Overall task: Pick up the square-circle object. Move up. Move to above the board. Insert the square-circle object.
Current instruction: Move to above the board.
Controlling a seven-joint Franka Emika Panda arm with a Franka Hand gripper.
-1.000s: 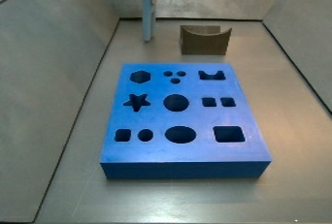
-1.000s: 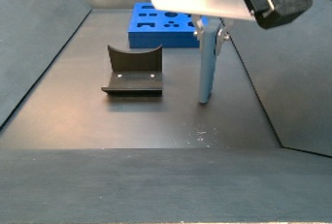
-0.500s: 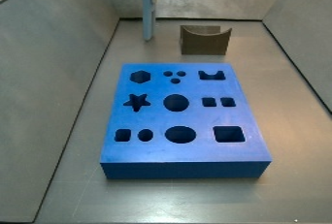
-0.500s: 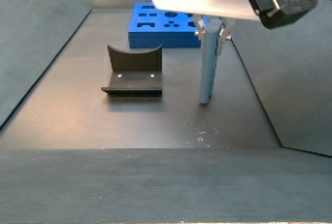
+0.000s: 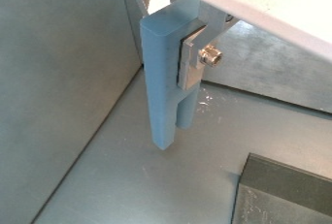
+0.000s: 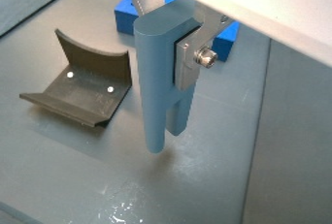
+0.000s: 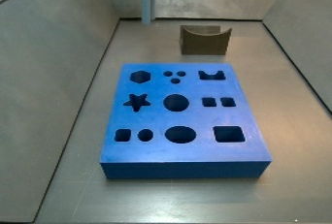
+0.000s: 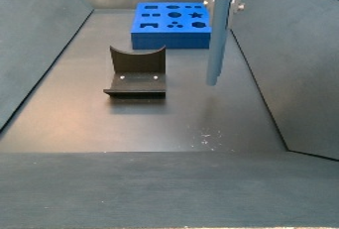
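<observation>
Peg aloft in gripper's hold
The gripper (image 6: pixel 182 55) clamps the square-circle object (image 6: pixel 159 82), which hangs toward 6 o'clock, clear of the floor.
</observation>
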